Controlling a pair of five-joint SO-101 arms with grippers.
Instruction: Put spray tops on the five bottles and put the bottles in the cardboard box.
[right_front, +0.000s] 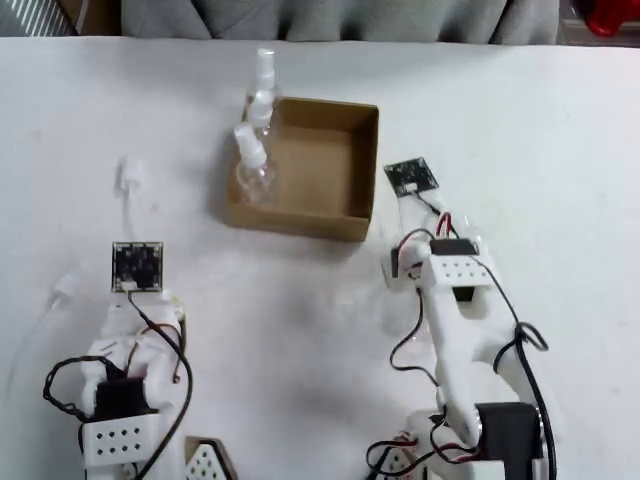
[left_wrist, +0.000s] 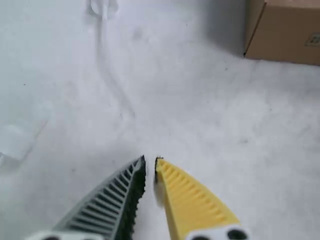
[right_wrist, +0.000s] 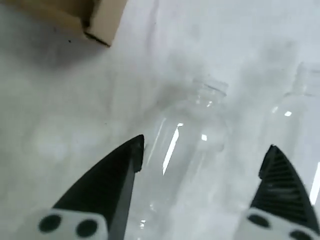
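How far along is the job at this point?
Done: capped bottles stand in the cardboard box. In hand: the open right gripper points at an uncapped bottle. Left: a second uncapped bottle and two loose spray tops.

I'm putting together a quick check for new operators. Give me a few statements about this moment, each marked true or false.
1. The left gripper has its fingers closed with nothing between them. True.
2. The right gripper is shut on a bottle. False: its fingers are open, one on each side of a clear bottle.
3. That bottle already wears a spray top. False: its neck is bare.
4. A loose spray top lies on the table, apart from the cardboard box. True.
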